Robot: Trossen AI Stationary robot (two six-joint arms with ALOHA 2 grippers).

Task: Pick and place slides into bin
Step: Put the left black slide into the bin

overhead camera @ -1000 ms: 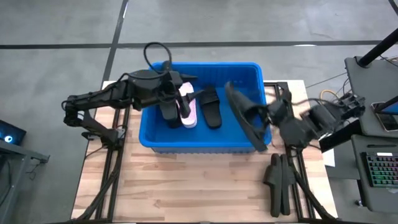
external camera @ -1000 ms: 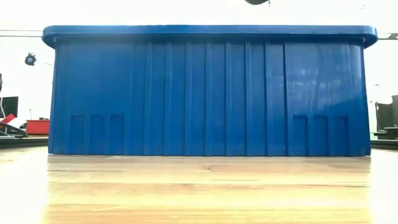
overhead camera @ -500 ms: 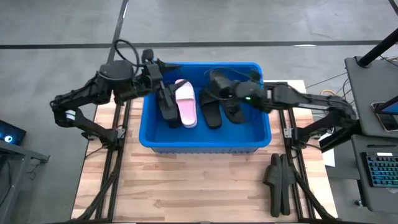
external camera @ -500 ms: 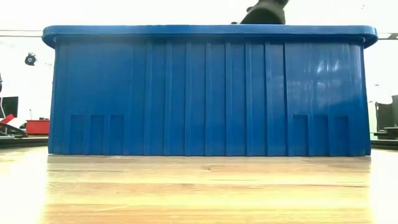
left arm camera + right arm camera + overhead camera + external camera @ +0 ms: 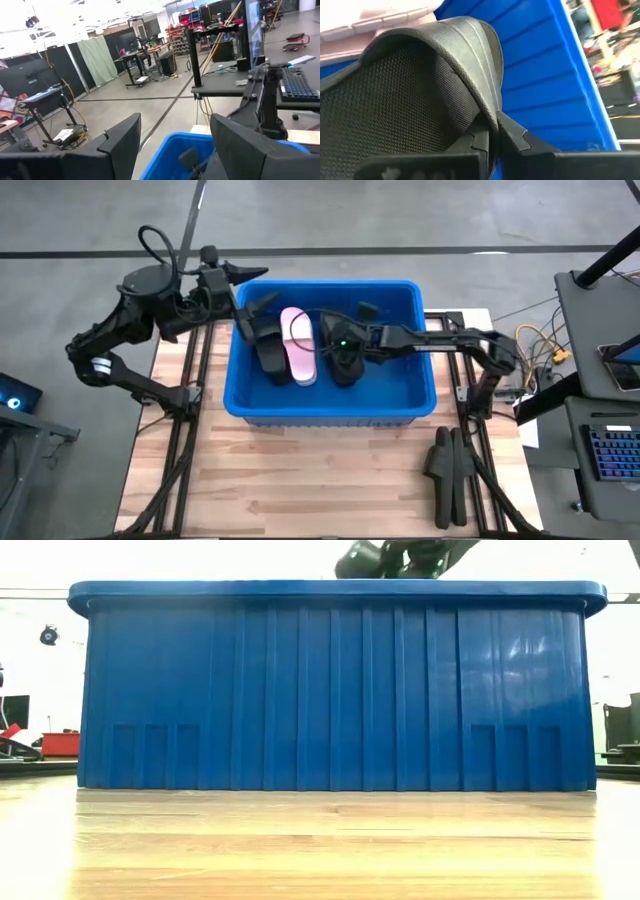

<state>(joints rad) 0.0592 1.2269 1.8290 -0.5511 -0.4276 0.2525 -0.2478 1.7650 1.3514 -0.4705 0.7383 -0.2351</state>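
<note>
High view: one big bright blue ribbed plastic bin (image 5: 415, 395) at table centre. Inside it I count one pale pink foam slide (image 5: 298, 340) and three black foam slides (image 5: 268, 352), the pink at 9 o'clock of centre; two more black slides (image 5: 447, 470) lie on the table at 4 o'clock of the bin. Right gripper (image 5: 345, 345) is down inside the bin at centre, jaws pinched on a black slide's strap. Left gripper (image 5: 240, 283) hangs at 10 o'clock over the bin's rim, fingers apart, holding nothing. Surface is a pale wood plank tabletop (image 5: 300, 480) on a black frame, grey concrete floor around; a keyboard (image 5: 612, 455) sits on a desk at 3 o'clock

Low view: blue bin wall fills the frame, a dark arm part showing above the rim at 1 o'clock

Left wrist view: open workshop room, desks, green curtain (image 5: 97, 60)

Right wrist view: fingers (image 5: 512, 135) clamped on the black strap, pink slide and blue wall behind. No readable writing anywhere
</note>
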